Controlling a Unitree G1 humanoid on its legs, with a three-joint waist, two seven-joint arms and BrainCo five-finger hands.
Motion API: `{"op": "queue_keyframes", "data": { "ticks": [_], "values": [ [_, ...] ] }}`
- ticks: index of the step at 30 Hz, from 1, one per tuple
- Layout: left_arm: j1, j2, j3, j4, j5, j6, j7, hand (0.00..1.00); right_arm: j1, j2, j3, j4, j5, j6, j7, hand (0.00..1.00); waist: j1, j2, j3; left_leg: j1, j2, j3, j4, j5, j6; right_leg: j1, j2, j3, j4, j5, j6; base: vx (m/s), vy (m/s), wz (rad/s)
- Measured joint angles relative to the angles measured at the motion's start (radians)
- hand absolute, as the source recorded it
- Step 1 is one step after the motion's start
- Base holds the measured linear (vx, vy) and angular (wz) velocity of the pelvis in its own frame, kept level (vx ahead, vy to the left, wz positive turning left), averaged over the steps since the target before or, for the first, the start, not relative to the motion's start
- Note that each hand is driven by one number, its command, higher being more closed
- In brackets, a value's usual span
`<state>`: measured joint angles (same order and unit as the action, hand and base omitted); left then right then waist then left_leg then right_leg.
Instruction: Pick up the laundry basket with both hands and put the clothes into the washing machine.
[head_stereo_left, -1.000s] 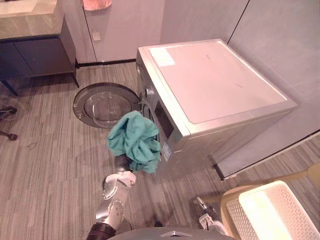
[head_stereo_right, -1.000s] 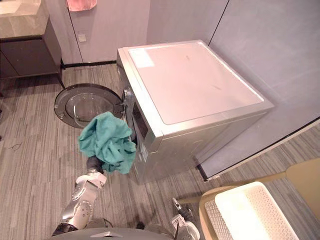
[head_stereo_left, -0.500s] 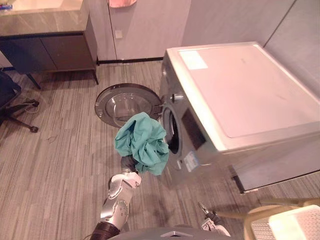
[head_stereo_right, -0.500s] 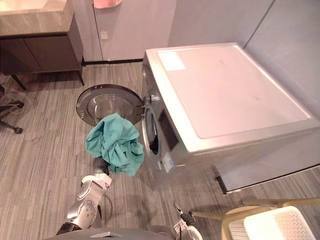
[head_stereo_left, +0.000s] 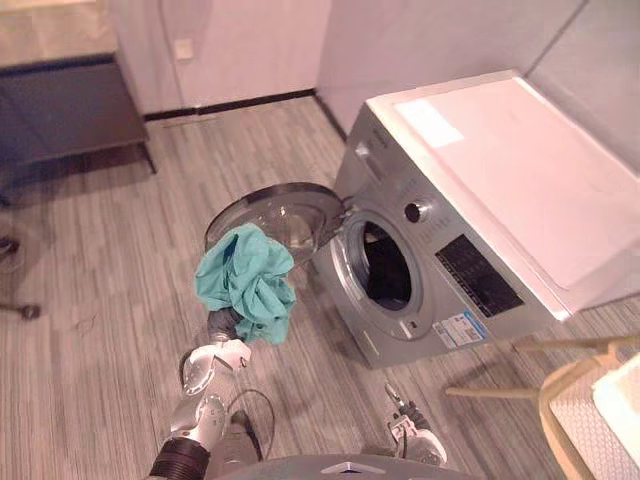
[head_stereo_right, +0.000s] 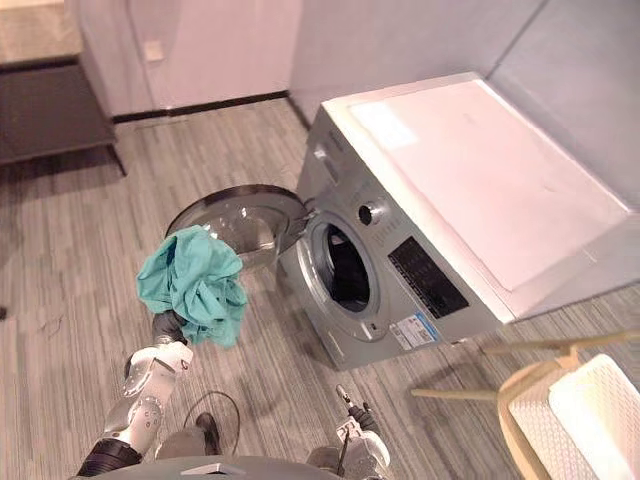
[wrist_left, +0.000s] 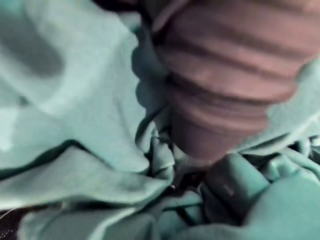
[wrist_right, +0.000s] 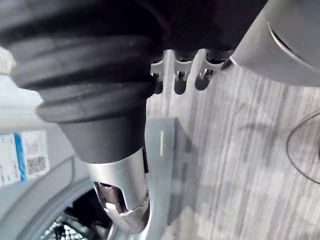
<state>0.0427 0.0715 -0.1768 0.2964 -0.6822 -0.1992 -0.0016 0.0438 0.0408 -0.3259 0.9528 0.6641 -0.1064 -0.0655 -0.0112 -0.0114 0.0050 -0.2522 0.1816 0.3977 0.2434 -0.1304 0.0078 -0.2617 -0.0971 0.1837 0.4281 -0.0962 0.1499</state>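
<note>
Swinging round, my head camera is now facing the silver front-loading washing machine (head_stereo_left: 470, 215) and its open drum (head_stereo_left: 385, 265). My left hand (head_stereo_left: 224, 324) is carrying the crumpled teal cloth (head_stereo_left: 245, 283) left of the opening; I cannot tell its grip. My right hand (head_stereo_left: 408, 432) is hanging with loose, empty fingers. Loading is still waiting.

One front-loading washing machine (head_stereo_left: 480, 190) with one round door (head_stereo_left: 275, 215) (swung open). One bundle of teal cloth (head_stereo_left: 245, 282). One white laundry basket (head_stereo_right: 600, 410). One wooden chair (head_stereo_right: 520, 395). One dark-fronted counter (head_stereo_left: 60, 105) by the far wall.
</note>
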Motion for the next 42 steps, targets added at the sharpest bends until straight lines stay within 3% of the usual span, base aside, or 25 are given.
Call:
{"op": "queue_keyframes", "data": {
  "ticks": [2, 4, 5, 8, 10, 13, 14, 15, 16, 17, 19, 20, 21, 22, 23, 24, 26, 27, 28, 29, 30, 33, 35, 38, 42],
  "values": [
    [-0.007, -0.004, -0.001, 0.008, 0.015, 0.0, 0.003, 1.0, 0.007, -0.002, -0.012, 0.011, 0.001, -0.005, 0.0, 0.0, -0.021, -0.004, -0.002, 0.044, -0.023, 0.05, -0.076, 0.023, -0.003, -0.043, 0.124, 0.009, 0.005, -0.087, -0.012, 0.03, -0.012, -0.58],
    [-0.038, -0.017, -0.001, 0.05, 0.023, 0.001, 0.003, 1.0, 0.016, -0.01, -0.041, 0.018, 0.002, -0.009, -0.001, 0.0, -0.05, -0.027, -0.011, 0.066, -0.071, 0.081, -0.125, 0.047, 0.004, -0.051, 0.155, -0.02, -0.101, -0.074, -0.052, 0.07, -0.048, -0.26],
    [-0.064, -0.037, 0.0, 0.089, 0.028, 0.002, 0.003, 1.0, 0.025, -0.014, -0.086, 0.04, 0.009, -0.012, -0.004, 0.0, -0.053, -0.028, -0.007, 0.079, -0.105, 0.099, -0.127, 0.051, -0.001, -0.038, 0.144, -0.061, -0.214, 0.004, -0.151, 0.12, -0.045, -0.28],
    [-0.071, -0.094, -0.016, 0.108, 0.028, 0.007, 0.003, 1.0, 0.045, -0.021, -0.137, 0.057, 0.02, -0.018, -0.01, 0.0, -0.057, 0.024, -0.002, 0.122, -0.095, 0.092, -0.159, 0.068, -0.019, 0.03, 0.156, -0.055, -0.296, 0.047, -0.153, 0.15, -0.032, -0.33],
    [-0.073, -0.122, -0.052, 0.105, 0.027, 0.011, -0.001, 1.0, 0.064, -0.009, -0.162, 0.054, 0.022, -0.018, -0.01, 0.0, -0.05, 0.025, 0.0, 0.169, -0.067, 0.103, -0.133, 0.042, -0.047, 0.077, 0.175, -0.059, -0.289, 0.047, -0.152, 0.16, -0.041, -0.19],
    [-0.061, -0.131, -0.089, 0.061, 0.016, 0.024, -0.034, 1.0, 0.065, -0.001, -0.165, 0.04, 0.021, -0.018, -0.01, 0.0, -0.044, 0.019, 0.0, 0.186, -0.004, 0.126, 0.041, -0.035, -0.084, 0.132, 0.198, -0.061, -0.248, 0.0, -0.155, 0.09, -0.063, -0.27],
    [-0.061, -0.131, -0.089, 0.047, 0.014, 0.025, -0.045, 1.0, 0.058, -0.001, -0.16, 0.044, 0.019, -0.017, -0.01, 0.0, -0.039, 0.015, 0.006, 0.128, 0.045, 0.116, 0.238, -0.071, -0.079, 0.145, 0.199, -0.063, -0.231, -0.054, -0.187, -0.02, -0.109, -0.21],
    [-0.054, -0.132, -0.084, 0.041, 0.014, 0.033, -0.051, 1.0, 0.057, -0.003, -0.154, 0.044, 0.018, -0.017, -0.01, 0.0, -0.025, 0.028, 0.016, 0.054, 0.103, 0.065, 0.457, -0.043, -0.031, 0.16, 0.209, -0.057, -0.202, -0.082, -0.2, -0.04, -0.094, -0.3],
    [-0.043, -0.132, -0.08, 0.032, 0.014, 0.037, -0.051, 1.0, 0.051, -0.01, -0.144, 0.043, 0.017, -0.017, -0.01, 0.0, -0.013, 0.034, 0.018, 0.022, 0.115, 0.022, 0.543, -0.01, 0.022, 0.163, 0.214, -0.049, -0.18, -0.094, -0.206, -0.04, -0.017, -0.61],
    [-0.013, -0.132, -0.078, 0.011, 0.015, 0.04, -0.051, 1.0, 0.057, -0.027, -0.114, 0.041, 0.017, -0.017, -0.01, 0.0, 0.014, 0.045, 0.018, -0.038, 0.115, -0.068, 0.666, 0.08, 0.058, 0.167, 0.223, -0.009, -0.145, -0.114, -0.211, 0.02, 0.069, -0.7],
    [0.039, -0.13, -0.07, -0.024, 0.016, 0.041, -0.05, 1.0, 0.06, -0.051, -0.038, 0.02, 0.004, -0.017, -0.011, 0.0, 0.042, 0.05, 0.02, -0.123, 0.103, -0.159, 0.795, 0.167, 0.044, 0.178, 0.223, 0.056, -0.127, -0.129, -0.225, 0.09, 0.146, -0.89],
    [0.056, -0.128, -0.07, -0.032, 0.016, 0.043, -0.05, 1.0, 0.054, -0.05, -0.004, -0.01, -0.005, -0.017, -0.01, 0.0, 0.054, 0.055, 0.021, -0.16, 0.092, -0.211, 0.808, 0.077, 0.027, 0.174, 0.221, 0.094, -0.122, -0.137, -0.221, 0.12, 0.147, -0.81],
    [0.059, -0.128, -0.069, -0.032, 0.016, 0.045, -0.05, 1.0, 0.047, -0.047, 0.007, -0.014, -0.006, -0.016, -0.009, 0.0, 0.061, 0.053, 0.02, -0.169, 0.087, -0.228, 0.791, 0.051, 0.024, 0.169, 0.219, 0.111, -0.12, -0.139, -0.219, 0.15, 0.144, -0.9],
    [0.071, -0.124, -0.071, -0.035, 0.016, 0.048, -0.05, 1.0, 0.02, -0.041, 0.026, -0.018, -0.027, -0.016, -0.008, 0.0, 0.07, 0.049, 0.019, -0.184, 0.068, -0.297, 0.685, -0.001, 0.013, 0.157, 0.213, 0.16, -0.119, -0.144, -0.213, 0.19, 0.184, -0.96],
    [0.081, -0.121, -0.071, -0.036, 0.016, 0.054, -0.05, 1.0, -0.017, -0.044, 0.057, -0.008, -0.043, -0.017, -0.006, 0.0, 0.067, 0.044, 0.016, -0.174, 0.024, -0.406, 0.448, -0.032, -0.029, 0.137, 0.194, 0.214, -0.119, -0.151, -0.201, 0.21, 0.212, -0.9],
    [0.081, -0.12, -0.071, -0.037, 0.016, 0.056, -0.05, 1.0, -0.024, -0.046, 0.063, -0.003, -0.043, -0.018, -0.006, 0.0, 0.067, 0.042, 0.015, -0.168, 0.014, -0.429, 0.392, -0.035, -0.035, 0.131, 0.187, 0.226, -0.119, -0.154, -0.196, 0.23, 0.269, -0.93],
    [0.082, -0.117, -0.057, -0.037, 0.017, 0.061, -0.049, 1.0, -0.084, -0.075, 0.123, 0.048, -0.067, -0.021, -0.006, 0.0, 0.071, 0.048, 0.015, -0.106, -0.011, -0.6, -0.009, -0.004, -0.117, 0.118, 0.16, 0.331, -0.13, -0.168, -0.144, 0.27, 0.341, -1.1],
    [0.079, -0.112, -0.057, -0.035, 0.017, 0.061, -0.049, 1.0, -0.09, -0.081, 0.134, 0.057, -0.079, -0.021, -0.007, 0.0, 0.071, 0.05, 0.013, -0.094, -0.007, -0.614, -0.079, 0.015, -0.142, 0.123, 0.149, 0.353, -0.139, -0.17, -0.125, 0.4, 0.54, -1.19],
    [0.075, -0.108, -0.057, -0.026, 0.018, 0.061, -0.049, 1.0, -0.089, -0.095, 0.154, 0.064, -0.11, -0.021, -0.007, 0.0, 0.072, 0.064, 0.005, -0.068, 0.007, -0.609, -0.172, 0.057, -0.163, 0.131, 0.132, 0.389, -0.157, -0.181, -0.097, 0.36, 0.511, -1.19],
    [0.054, -0.089, -0.06, 0.003, 0.018, 0.061, -0.049, 1.0, -0.09, -0.093, 0.157, 0.09, -0.122, -0.02, -0.008, 0.0, 0.068, 0.045, 0.006, -0.053, -0.01, -0.554, -0.157, 0.174, -0.209, 0.146, 0.098, 0.433, -0.172, -0.185, -0.071, 0.41, 0.64, -1.16],
    [0.033, -0.061, -0.055, 0.027, 0.017, 0.064, -0.045, 1.0, -0.092, -0.077, 0.158, 0.094, -0.122, -0.017, -0.006, 0.0, 0.058, 0.022, 0.006, -0.051, -0.034, -0.521, -0.142, 0.17, -0.178, 0.136, 0.064, 0.444, -0.182, -0.138, -0.021, 0.25, 0.427, -0.76],
    [-0.016, -0.026, -0.077, 0.029, 0.017, 0.068, -0.045, 1.0, -0.076, -0.073, 0.145, 0.093, -0.122, -0.017, -0.008, 0.0, 0.033, 0.022, 0.005, -0.061, -0.083, -0.453, -0.114, 0.13, -0.111, 0.129, -0.008, 0.411, -0.268, 0.042, 0.036, 0.22, 0.454, -0.4],
    [-0.058, -0.016, -0.1, 0.022, 0.017, 0.067, -0.045, 1.0, -0.073, -0.08, 0.122, 0.093, -0.122, -0.016, -0.008, 0.0, 0.034, 0.025, 0.003, -0.066, -0.126, -0.408, -0.114, 0.121, -0.077, 0.11, -0.06, 0.384, -0.289, 0.111, 0.064, 0.11, 0.332, -0.38],
    [-0.091, -0.011, -0.123, -0.008, 0.018, 0.063, -0.045, 1.0, -0.06, -0.1, 0.104, 0.087, -0.122, -0.012, -0.004, 0.0, 0.023, 0.048, -0.004, -0.069, -0.18, -0.331, -0.133, 0.119, -0.041, 0.038, -0.108, 0.339, -0.243, 0.193, 0.076, 0.05, 0.228, -0.37],
    [-0.051, -0.006, -0.114, -0.007, 0.017, 0.058, -0.024, 1.0, -0.044, -0.099, 0.092, 0.077, -0.121, 0.003, 0.001, 0.0, 0.014, 0.072, 0.008, 0.013, -0.172, -0.221, -0.164, 0.122, -0.033, -0.045, -0.092, 0.213, -0.084, 0.24, 0.054, 0.06, 0.134, -0.77]
  ]
}}
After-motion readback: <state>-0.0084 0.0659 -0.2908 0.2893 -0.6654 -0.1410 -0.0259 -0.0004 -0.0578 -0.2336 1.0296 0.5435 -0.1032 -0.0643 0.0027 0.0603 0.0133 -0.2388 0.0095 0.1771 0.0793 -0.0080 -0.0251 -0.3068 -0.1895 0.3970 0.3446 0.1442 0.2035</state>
